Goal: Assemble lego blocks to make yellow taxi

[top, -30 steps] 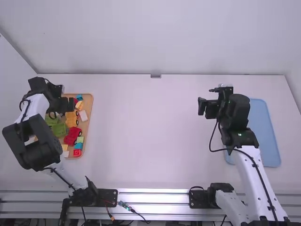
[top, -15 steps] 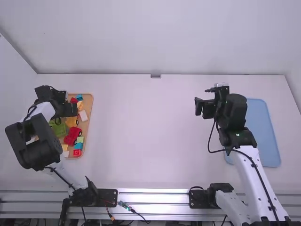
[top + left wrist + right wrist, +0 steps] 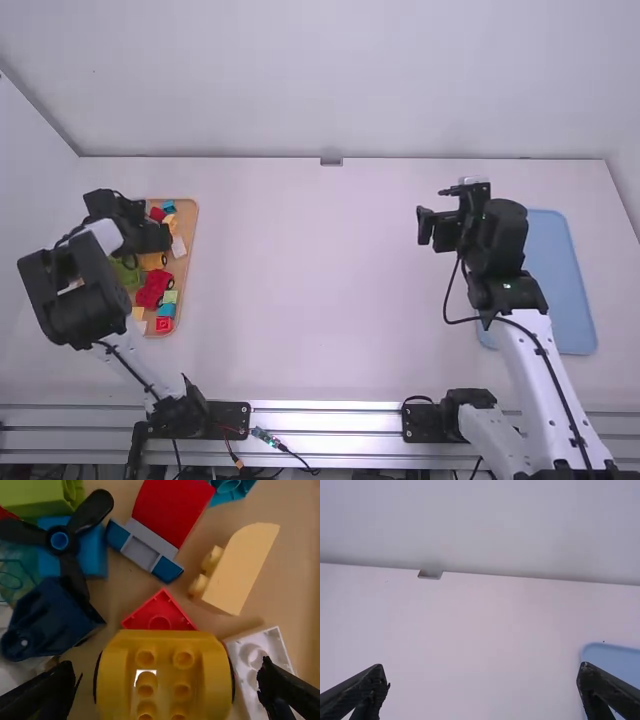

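The yellow car [image 3: 162, 647] is below the left jaws, which are released. Also released, the right jaws are near the blue tray [image 3: 560, 280].

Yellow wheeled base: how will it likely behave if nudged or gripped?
The yellow wheeled base should be stiff, judging by its moulded, studded body. Pushed, it may roll on its dark wheels. A nudge could shift the white block close beside it.

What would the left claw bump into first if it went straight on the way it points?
Probably the yellow block with wheels. It lines up with the gap between the open fingers of the left claw, but I can't tell how far away it is.
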